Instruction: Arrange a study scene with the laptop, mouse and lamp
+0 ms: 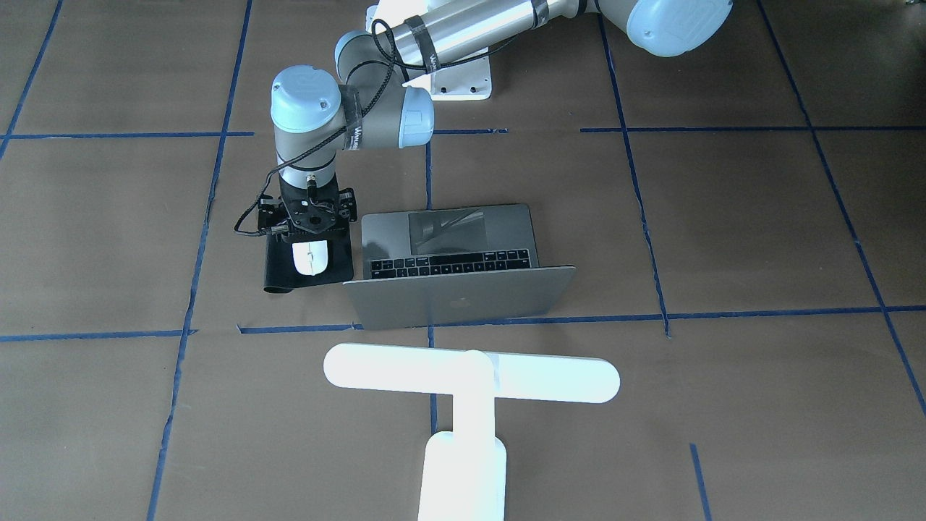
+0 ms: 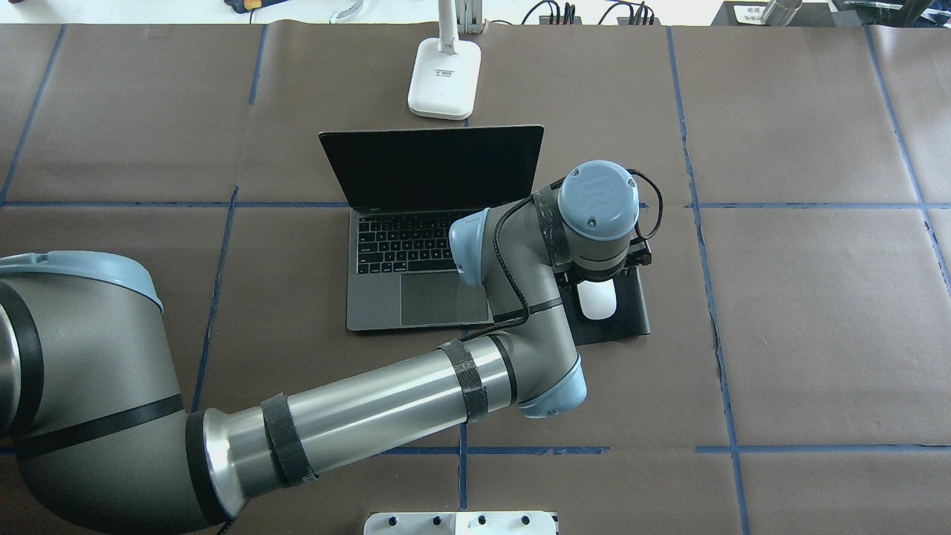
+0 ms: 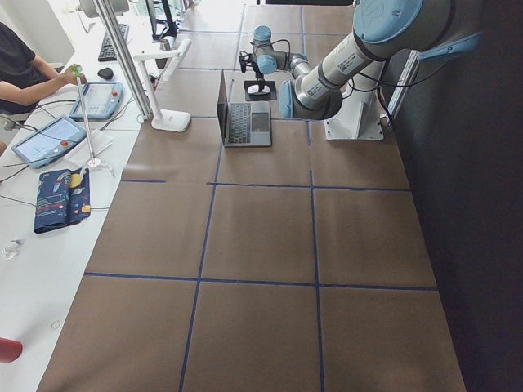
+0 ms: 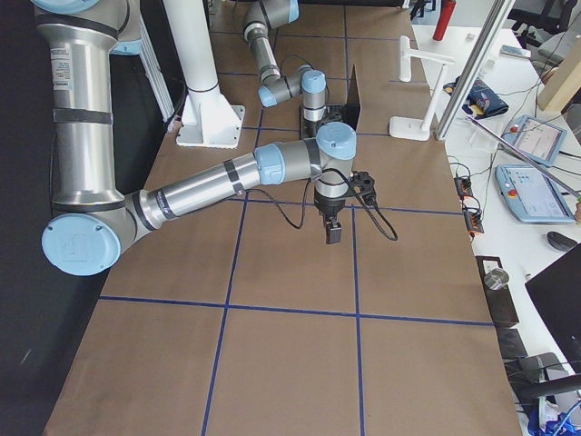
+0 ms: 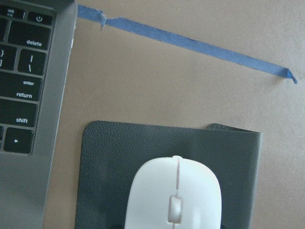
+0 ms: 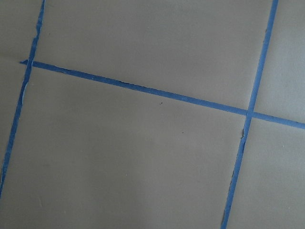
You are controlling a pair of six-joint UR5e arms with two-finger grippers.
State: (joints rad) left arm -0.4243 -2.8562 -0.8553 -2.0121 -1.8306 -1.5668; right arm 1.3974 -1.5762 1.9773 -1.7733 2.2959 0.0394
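The open grey laptop [image 1: 452,297] [image 2: 375,305] stands mid-table, screen up. The white mouse [image 1: 309,258] [image 2: 597,300] [image 5: 174,195] lies on a black mouse pad [image 1: 278,271] [image 5: 105,167] beside the laptop's keyboard side. My left gripper [image 1: 311,230] hangs straight down over the mouse's robot-side end. Dark fingertips show on both sides of the mouse at the left wrist view's bottom edge, but it is open above the mouse. The white T-shaped lamp [image 1: 470,376] [image 2: 443,78] stands behind the laptop lid. My right gripper [image 4: 333,234] hovers over bare table far from these; I cannot tell whether it is open or shut.
The left arm reaches across the laptop's front right corner. A white bolted pedestal [image 1: 463,79] [image 2: 461,522] stands at the robot's side. Blue tape lines [image 6: 143,88] cross the brown table cover. An operator's desk with tablets [image 3: 49,139] runs along the far edge.
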